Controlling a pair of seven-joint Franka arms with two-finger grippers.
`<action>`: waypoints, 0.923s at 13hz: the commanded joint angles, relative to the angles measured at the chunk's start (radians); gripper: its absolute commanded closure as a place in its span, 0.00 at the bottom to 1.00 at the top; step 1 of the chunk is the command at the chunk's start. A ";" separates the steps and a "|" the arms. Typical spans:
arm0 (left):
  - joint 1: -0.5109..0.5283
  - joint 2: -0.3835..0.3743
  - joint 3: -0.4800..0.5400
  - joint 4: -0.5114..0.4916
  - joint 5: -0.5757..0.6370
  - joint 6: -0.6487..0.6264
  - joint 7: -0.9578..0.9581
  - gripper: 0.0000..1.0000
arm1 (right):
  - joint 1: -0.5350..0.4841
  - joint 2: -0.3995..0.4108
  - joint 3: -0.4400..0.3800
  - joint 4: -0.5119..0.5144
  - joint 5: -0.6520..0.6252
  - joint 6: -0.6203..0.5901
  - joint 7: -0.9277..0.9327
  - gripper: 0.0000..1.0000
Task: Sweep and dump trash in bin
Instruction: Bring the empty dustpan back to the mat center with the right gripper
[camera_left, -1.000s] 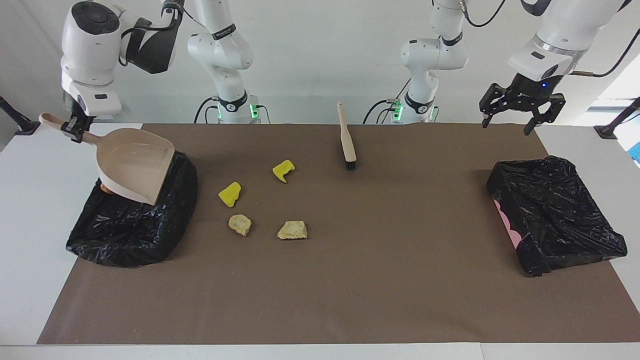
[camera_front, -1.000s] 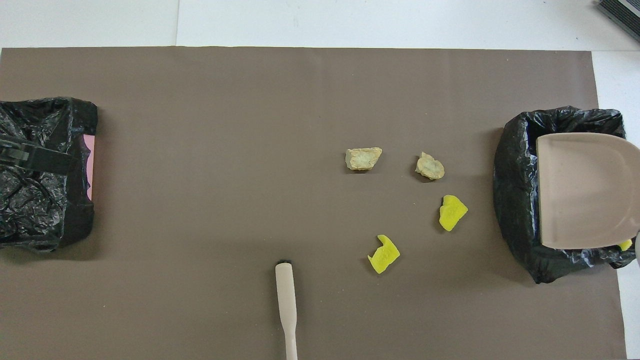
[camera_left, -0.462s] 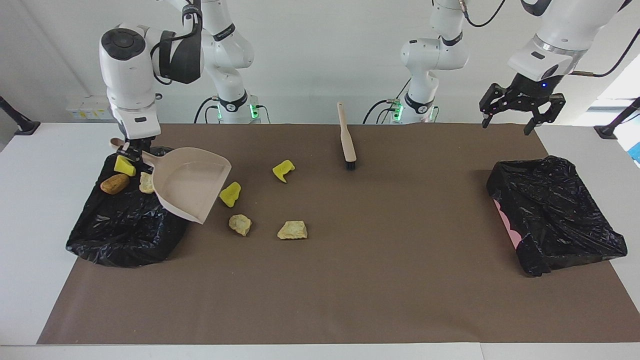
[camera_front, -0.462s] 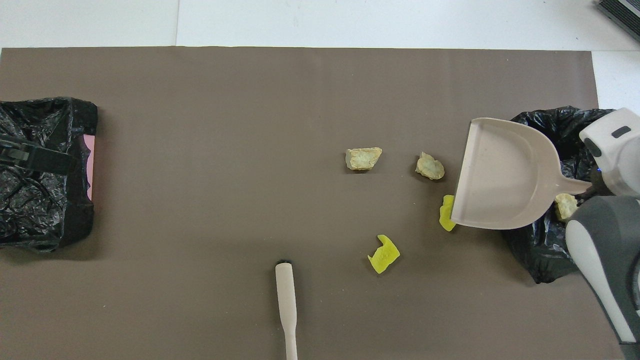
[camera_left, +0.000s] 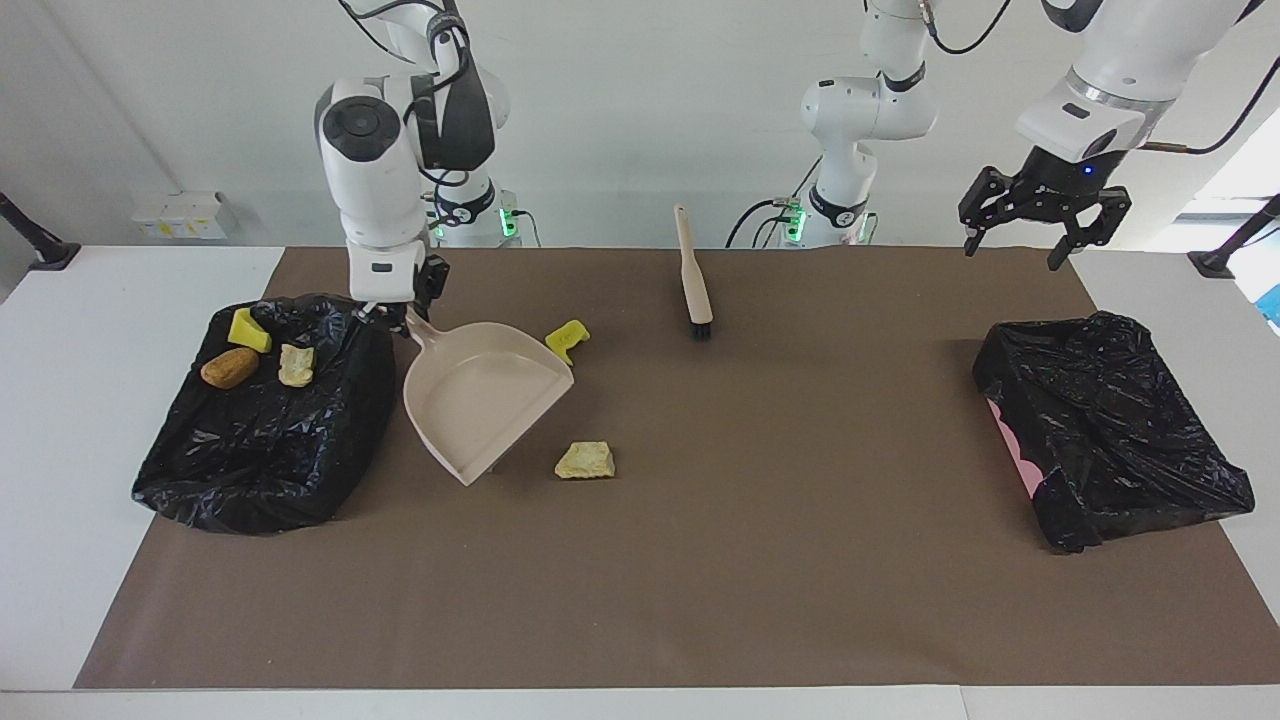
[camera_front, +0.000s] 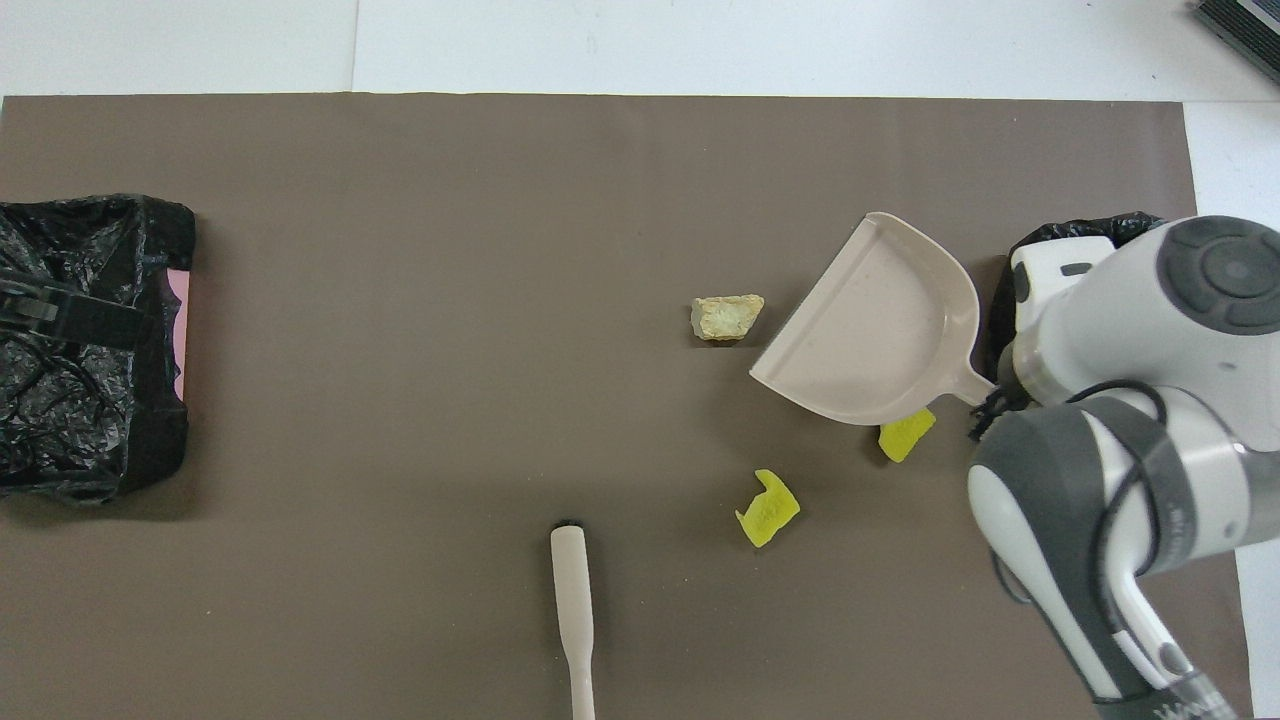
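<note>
My right gripper (camera_left: 384, 314) is shut on the handle of a beige dustpan (camera_left: 485, 400), which hangs tilted over the mat beside the black-bagged bin (camera_left: 265, 440). Three pieces of trash lie in that bin: a yellow chunk (camera_left: 248, 330), a brown lump (camera_left: 229, 367) and a tan stone (camera_left: 296, 364). On the mat lie a tan stone (camera_front: 727, 316), a yellow chunk (camera_front: 768, 509) and another yellow chunk (camera_front: 907, 435) half covered by the dustpan (camera_front: 870, 335). My left gripper (camera_left: 1040, 222) hangs open above the table's edge at the left arm's end.
A beige hand brush (camera_left: 693, 275) lies on the brown mat (camera_left: 800, 560) close to the robots, bristles pointing away from them. A second black-bagged bin (camera_left: 1110, 430) with a pink edge stands at the left arm's end.
My right arm has swung the dustpan off the bin toward the table's middle, and it now covers two pieces on the mat. The left arm has not moved.
</note>
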 joint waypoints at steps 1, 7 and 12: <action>0.003 -0.003 0.001 0.017 0.015 -0.023 0.005 0.00 | 0.084 0.052 -0.002 0.012 0.050 0.057 0.298 1.00; 0.003 -0.003 0.001 0.017 0.015 -0.023 0.004 0.00 | 0.242 0.247 -0.002 0.155 0.206 0.175 0.662 1.00; 0.003 -0.003 0.001 0.017 0.015 -0.023 0.004 0.00 | 0.384 0.429 -0.003 0.336 0.194 0.211 0.964 1.00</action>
